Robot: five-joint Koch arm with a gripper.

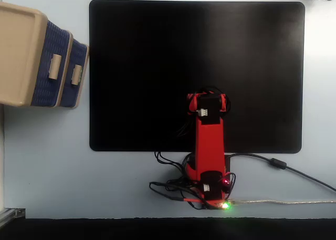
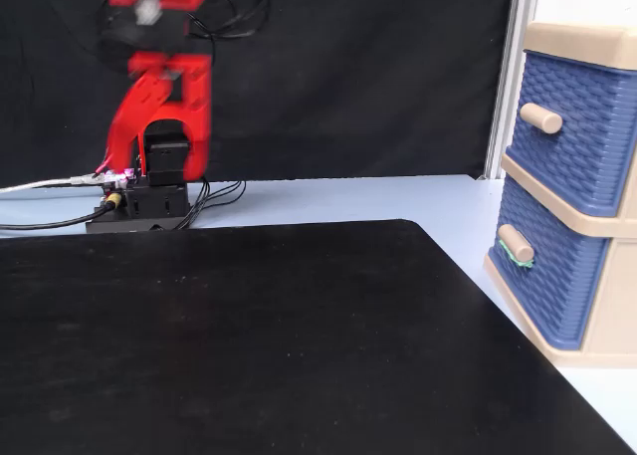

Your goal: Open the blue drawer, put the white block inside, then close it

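My arm (image 1: 209,140) reaching out over mat, claw state cannot tell. Blue drawer (image 2: 545,281) shut, far left in top view; white block nowhere visible.

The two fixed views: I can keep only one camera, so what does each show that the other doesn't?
Only a fixed view shows the whole black mat with all four edges, the cabinet's top and the cable running off to the right. Only a fixed view shows the woven drawer fronts face-on, the blue drawer below the upper drawer, and a green band on its handle. Both show the red arm and both drawers shut; neither shows the white block.
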